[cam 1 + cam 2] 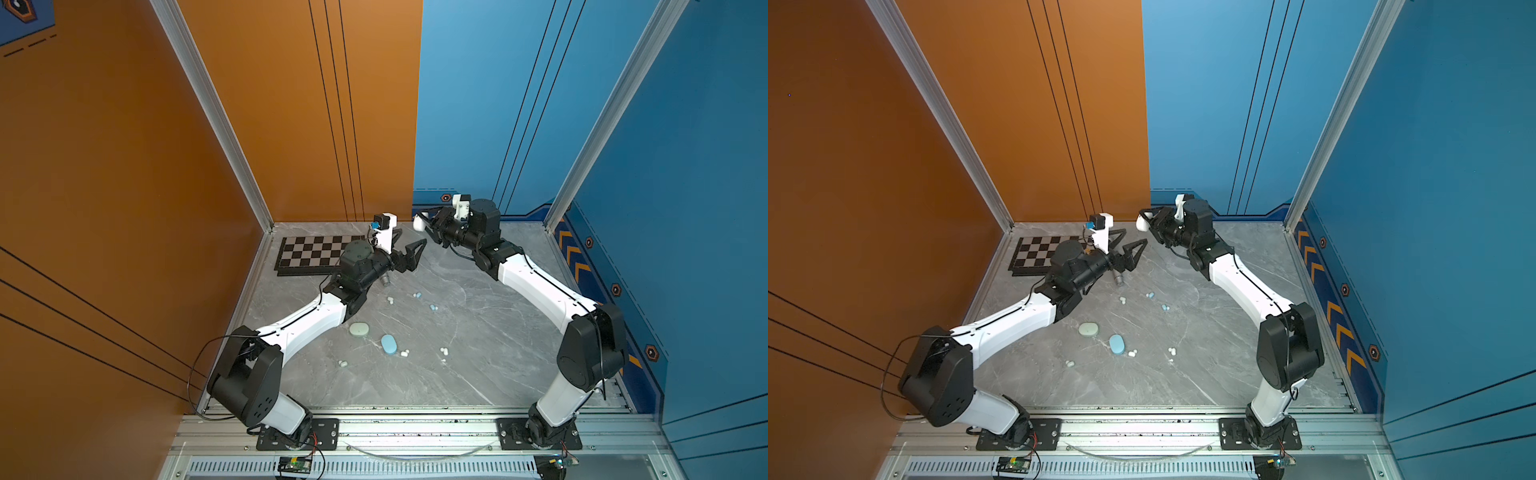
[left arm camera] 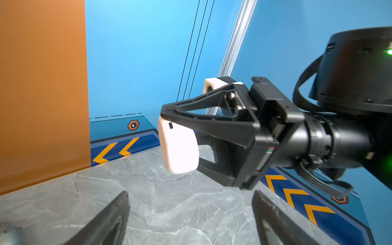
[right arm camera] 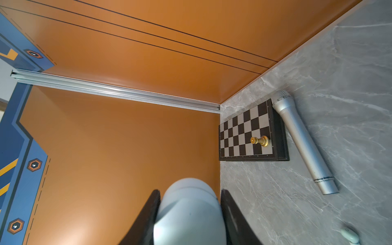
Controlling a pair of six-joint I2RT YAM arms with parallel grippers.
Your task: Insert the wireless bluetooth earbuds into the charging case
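My right gripper (image 1: 420, 222) is shut on a white charging case (image 1: 418, 222), held closed in the air near the back wall. In the right wrist view the case (image 3: 188, 212) fills the gap between both fingers. My left gripper (image 1: 409, 241) hovers just in front of it, open and empty; in the left wrist view its fingertips (image 2: 125, 197) frame bare table below the case (image 2: 179, 148). Earbuds lie scattered on the table in both top views: a white pair (image 1: 390, 300), blue ones (image 1: 417, 295) (image 1: 433, 307), white ones (image 1: 404, 353) (image 1: 444, 351) and a mint one (image 1: 343, 363).
A mint case (image 1: 359, 330) and a blue case (image 1: 389, 344) lie shut on the grey table. A chessboard (image 1: 311, 253) with a gold pawn (image 3: 259, 140) sits at the back left, with a silver microphone (image 3: 303, 140) beside it. Walls enclose three sides.
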